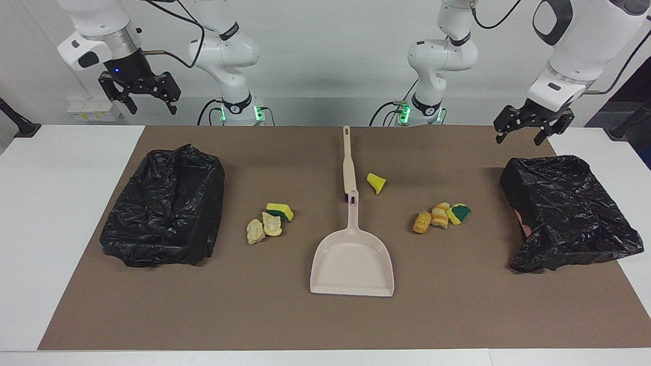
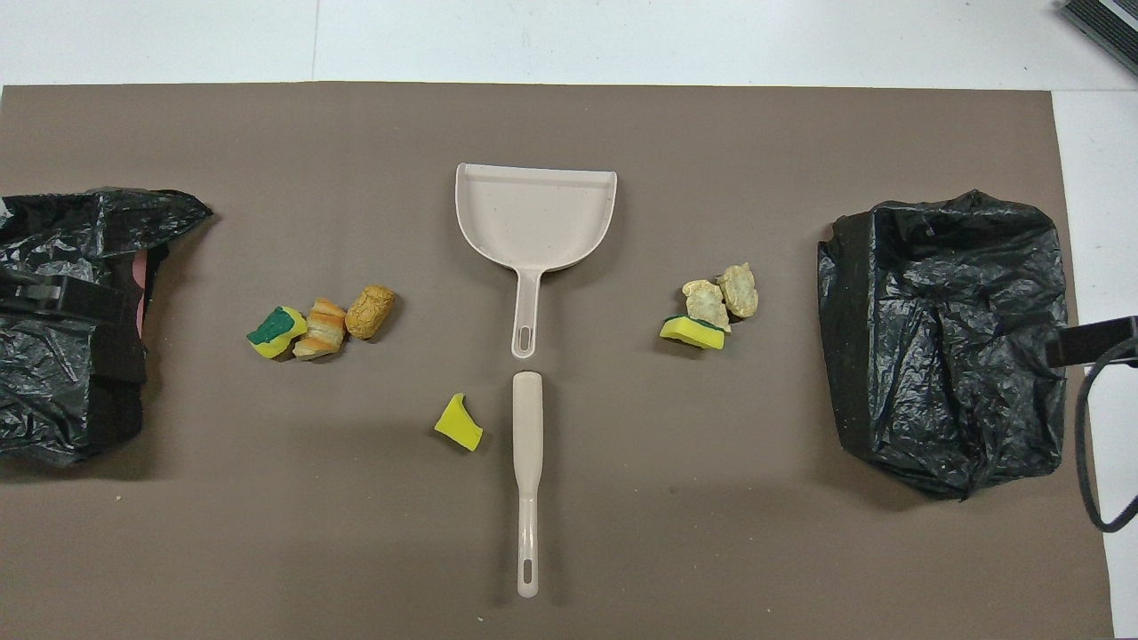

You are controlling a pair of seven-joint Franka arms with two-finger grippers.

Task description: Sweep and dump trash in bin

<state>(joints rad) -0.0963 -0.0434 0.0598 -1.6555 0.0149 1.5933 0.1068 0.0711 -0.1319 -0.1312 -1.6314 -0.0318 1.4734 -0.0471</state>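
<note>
The trash lies on the brown mat in three spots. A yellow-and-green sponge piece [image 1: 279, 210] with two tan chunks [image 1: 263, 227] lies toward the right arm's end. Two orange chunks and a sponge piece [image 1: 441, 216] lie toward the left arm's end. A lone yellow piece [image 1: 376, 182] sits beside the brush [image 1: 348, 162]. The beige dustpan [image 1: 351, 267] lies mid-mat, its handle pointing at the brush. A black-bagged bin [image 1: 168, 203] stands at the right arm's end, another bin [image 1: 564, 208] at the left arm's. My right gripper [image 1: 152, 108] and left gripper [image 1: 521, 138] hang open and hold nothing, high over the two bins.
The brown mat [image 2: 267, 533] covers most of the white table [image 1: 46, 203]. Brush [image 2: 528, 480] and dustpan [image 2: 533, 213] lie in one line down the middle. Bare mat lies between the trash piles and the bins.
</note>
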